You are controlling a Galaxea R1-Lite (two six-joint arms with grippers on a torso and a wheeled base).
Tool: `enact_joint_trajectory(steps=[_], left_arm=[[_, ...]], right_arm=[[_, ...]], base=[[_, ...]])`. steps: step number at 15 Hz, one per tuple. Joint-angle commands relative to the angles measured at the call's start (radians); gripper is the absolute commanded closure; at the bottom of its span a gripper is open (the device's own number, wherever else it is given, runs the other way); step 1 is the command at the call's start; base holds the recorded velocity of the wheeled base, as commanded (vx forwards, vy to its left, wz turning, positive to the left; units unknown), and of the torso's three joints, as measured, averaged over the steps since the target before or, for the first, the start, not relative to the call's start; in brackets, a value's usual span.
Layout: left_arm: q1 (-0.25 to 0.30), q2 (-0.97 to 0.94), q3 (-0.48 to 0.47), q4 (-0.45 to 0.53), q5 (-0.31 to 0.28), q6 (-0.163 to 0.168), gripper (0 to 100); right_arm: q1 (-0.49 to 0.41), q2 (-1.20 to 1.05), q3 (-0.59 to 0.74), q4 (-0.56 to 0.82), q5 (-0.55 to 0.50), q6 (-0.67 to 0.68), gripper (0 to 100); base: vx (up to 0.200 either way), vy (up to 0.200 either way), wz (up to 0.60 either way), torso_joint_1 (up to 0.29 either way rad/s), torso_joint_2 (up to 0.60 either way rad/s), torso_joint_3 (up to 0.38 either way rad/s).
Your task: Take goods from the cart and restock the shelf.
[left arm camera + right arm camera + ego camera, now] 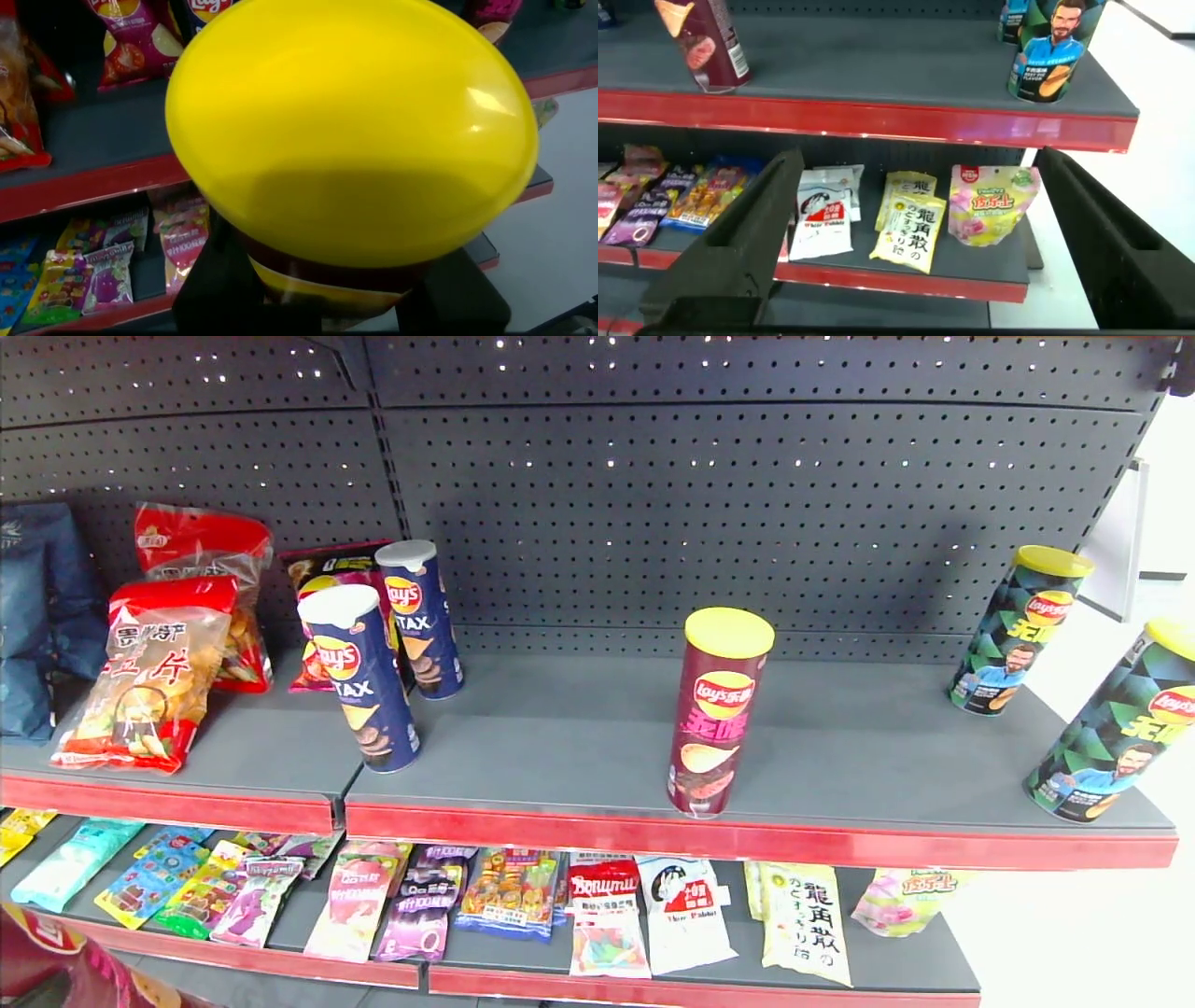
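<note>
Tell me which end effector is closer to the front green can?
Right, it seems. The right end effector is open, facing the shelf below the front green can. The left end effector, gripping a yellow-lidded can, faces the shelf's left part by the red snack bag.

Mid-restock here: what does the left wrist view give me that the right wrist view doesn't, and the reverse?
Left wrist view alone: a yellow-lidded can up close, seemingly gripped in the left end effector.

Right wrist view alone: the right end effector, open with nothing in it; a green can and a maroon can standing on the upper shelf; a yellow packet below.

Shared: the shelf's red front edge and snack packets lying on the lower shelf.
</note>
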Motion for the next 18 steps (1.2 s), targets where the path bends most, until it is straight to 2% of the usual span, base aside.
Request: enact_joint_trajectory(steps=[1,5,6,7,9,10,16,18], left_arm=[[0.0,0.005,0.004,0.001,0.001,0.0,100],[0.0,-0.021,-0.008,0.002,-0.033,-0.008,100],[-0.001,-0.02,-0.008,0.001,-0.081,-0.032,100],[-0.001,-0.021,-0.008,0.001,-0.111,-0.032,100],[-0.001,-0.043,-0.007,0.002,-0.269,-0.055,100],[0.0,-0.043,-0.004,0.004,-0.3,-0.061,100],[0.0,0.005,-0.007,0.001,-0.297,-0.057,100],[0.002,0.011,-0.005,0.001,-0.282,-0.057,100]], right_arm=[[0.001,0.001,0.002,-0.005,-0.005,0.003,0],[0.001,0.001,0.002,-0.004,-0.004,-0.009,0],[0.001,0.001,0.002,-0.004,-0.005,-0.01,0],[0.001,0.001,0.002,-0.004,-0.005,-0.01,0],[0.001,0.001,0.002,-0.004,-0.002,-0.009,0],[0.001,0.001,0.002,-0.004,-0.004,-0.01,0],[0.001,0.001,0.002,-0.004,-0.002,-0.013,0],[0.001,0.001,0.002,-0.004,-0.002,-0.013,0]], base=[[0.0,0.0,0.0,0.0,0.0,0.0],[0.0,0.0,0.0,0.0,0.0,0.0],[0.0,0.0,0.0,0.0,0.0,0.0],[0.0,0.0,0.0,0.0,0.0,0.0],[0.0,0.0,0.0,0.0,0.0,0.0],[0.0,0.0,0.0,0.0,0.0,0.0],[0.0,0.0,-0.6,0.006,0.0,0.002],[0.0,0.0,0.0,0.0,0.0,0.0]])
